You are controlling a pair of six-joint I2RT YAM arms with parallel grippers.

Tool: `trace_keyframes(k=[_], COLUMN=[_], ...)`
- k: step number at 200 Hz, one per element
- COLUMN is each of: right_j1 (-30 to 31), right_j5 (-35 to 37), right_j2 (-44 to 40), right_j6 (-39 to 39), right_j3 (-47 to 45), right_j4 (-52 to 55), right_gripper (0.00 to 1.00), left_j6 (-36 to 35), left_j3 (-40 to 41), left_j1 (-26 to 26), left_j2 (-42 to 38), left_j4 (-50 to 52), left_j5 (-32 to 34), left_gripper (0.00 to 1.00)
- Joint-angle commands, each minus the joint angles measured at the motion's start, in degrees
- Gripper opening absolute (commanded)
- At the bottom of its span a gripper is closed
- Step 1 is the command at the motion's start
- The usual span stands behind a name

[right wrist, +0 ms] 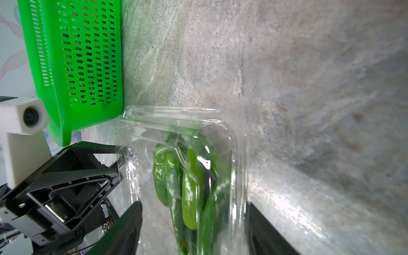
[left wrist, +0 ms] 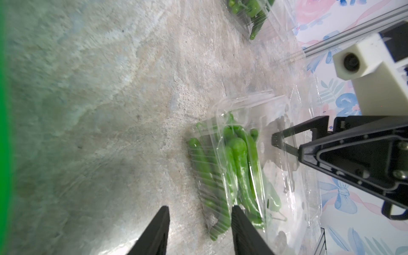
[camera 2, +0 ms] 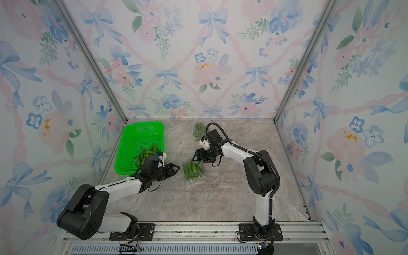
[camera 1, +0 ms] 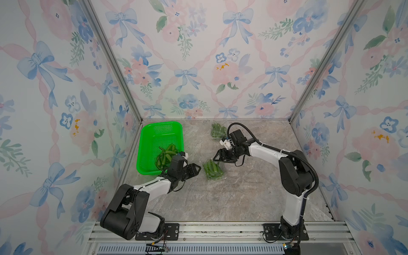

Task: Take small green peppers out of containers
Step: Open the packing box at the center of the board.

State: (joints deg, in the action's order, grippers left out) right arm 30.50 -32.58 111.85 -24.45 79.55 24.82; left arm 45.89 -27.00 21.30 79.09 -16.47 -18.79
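Note:
A clear container [camera 1: 215, 173] [camera 2: 193, 171] of small green peppers [right wrist: 192, 187] lies mid-table. My right gripper [camera 1: 216, 159] [right wrist: 194, 205] reaches over its far end. Its fingers [right wrist: 128, 227] stand against both side walls, not shut on the container [right wrist: 183, 123]. My left gripper [camera 1: 197, 169] [left wrist: 199, 209] hovers just left of the same container [left wrist: 231, 167]. It is open, with bare table and the container's edge between its fingers. A second container [camera 1: 217, 132] [camera 2: 199, 131] with peppers sits near the back wall. More peppers [camera 1: 167, 152] lie loose in the green basket.
The bright green perforated basket [camera 1: 143, 150] [camera 2: 125, 150] [right wrist: 77, 55] stands at the back left against the side wall, close behind my left wrist. Floral walls enclose three sides. A metal rail [camera 1: 220, 229] runs along the front edge.

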Motion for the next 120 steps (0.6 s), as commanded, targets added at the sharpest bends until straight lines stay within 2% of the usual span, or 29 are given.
trace_keyframes(k=[1, 120], right_j1=[0.5, 0.7], right_j5=[-0.4, -1.5], right_j2=[-0.8, -0.2], right_j6=[-0.3, 0.0], right_j3=[0.0, 0.4], right_j4=[0.1, 0.0], right_gripper=[0.72, 0.72], left_j6=[-2.0, -2.2], left_j3=[-1.3, -3.0], left_j1=[-0.2, -0.1], left_j2=[1.4, 4.0], left_j4=[-0.3, -0.4], left_j5=[-1.4, -1.9], left_gripper=[0.48, 0.49])
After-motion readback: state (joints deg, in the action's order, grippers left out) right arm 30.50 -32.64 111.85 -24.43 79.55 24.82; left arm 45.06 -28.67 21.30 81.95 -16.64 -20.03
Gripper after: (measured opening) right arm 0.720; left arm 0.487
